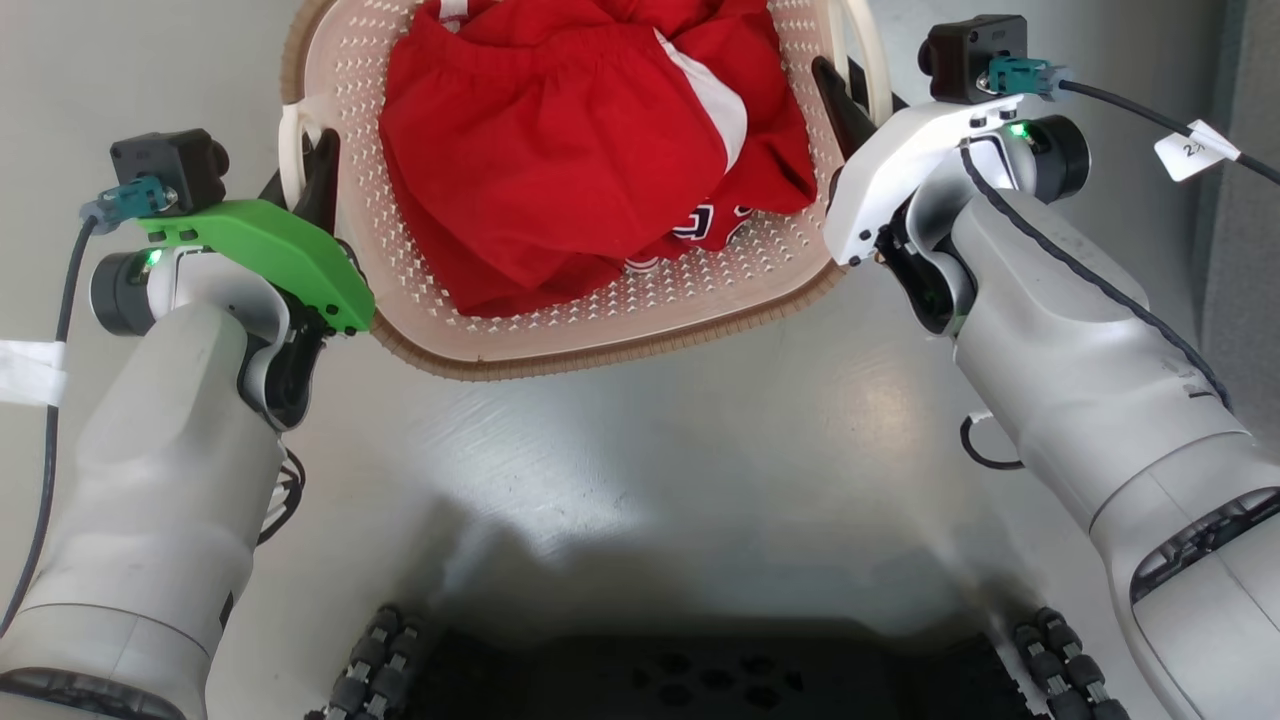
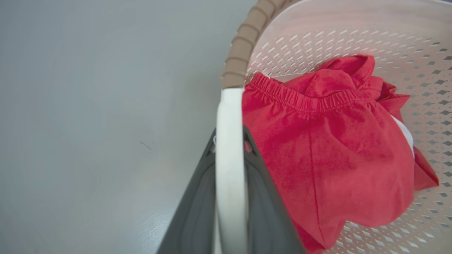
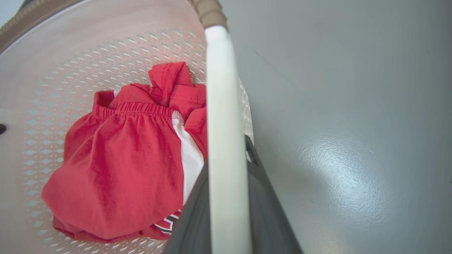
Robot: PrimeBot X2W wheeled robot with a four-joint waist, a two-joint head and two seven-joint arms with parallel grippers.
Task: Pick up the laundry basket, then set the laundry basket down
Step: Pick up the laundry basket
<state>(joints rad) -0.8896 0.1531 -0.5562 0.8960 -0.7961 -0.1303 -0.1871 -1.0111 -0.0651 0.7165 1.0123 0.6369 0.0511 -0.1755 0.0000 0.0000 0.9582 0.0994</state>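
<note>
The left gripper and right gripper each pinched a white loop handle of the cream perforated plastic laundry basket, seemingly to carry it level.

Hard plastic, soft cloth, glossy floor

The basket is smooth cream plastic, its walls pierced with small holes. Its brown rim is ribbed to look woven (plastic all the same, by its sheen), and the white handle is smooth. The red shorts are soft matt cloth, gathered at the waistband. The grey floor is smooth and glossy. The left tool has dark matt fingers and a matt green plastic cover.
</note>
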